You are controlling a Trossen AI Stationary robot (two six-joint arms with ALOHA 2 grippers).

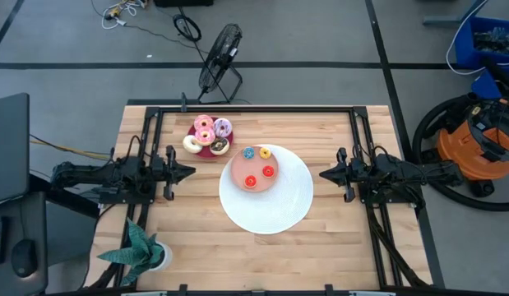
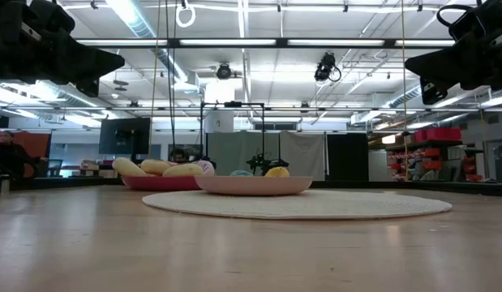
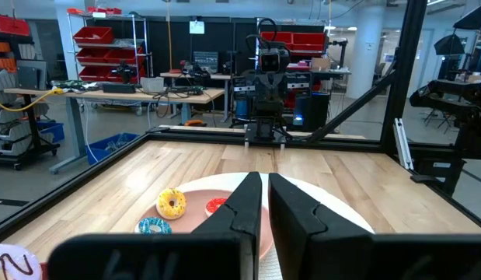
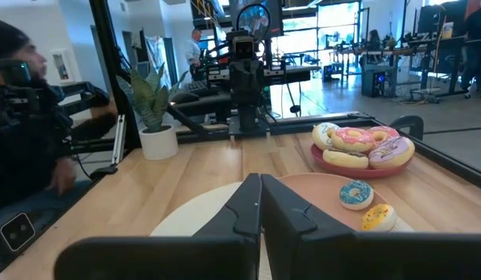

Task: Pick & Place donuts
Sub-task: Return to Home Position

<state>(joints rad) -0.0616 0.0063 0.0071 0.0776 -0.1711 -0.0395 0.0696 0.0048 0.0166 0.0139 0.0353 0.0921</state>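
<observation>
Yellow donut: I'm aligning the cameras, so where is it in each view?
High view: yellow donut centre, on the salmon plate.
Low view: donut above the plate rim, centre.
Left wrist view: donut just beyond the blue donut.
Right wrist view: donut just before the blue donut.
Shared landmark: salmon plate.

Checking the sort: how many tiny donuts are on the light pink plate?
4, on the light pink plate: blue donut beside yellow donut, a red donut and another red donut opposite. None looks hidden.

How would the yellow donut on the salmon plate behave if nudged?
The yellow donut looks tiny and light, so it probably slides easily. Lying hole-up, it's unlikely to roll, and the salmon plate has a raised rim that may stop it.
</observation>
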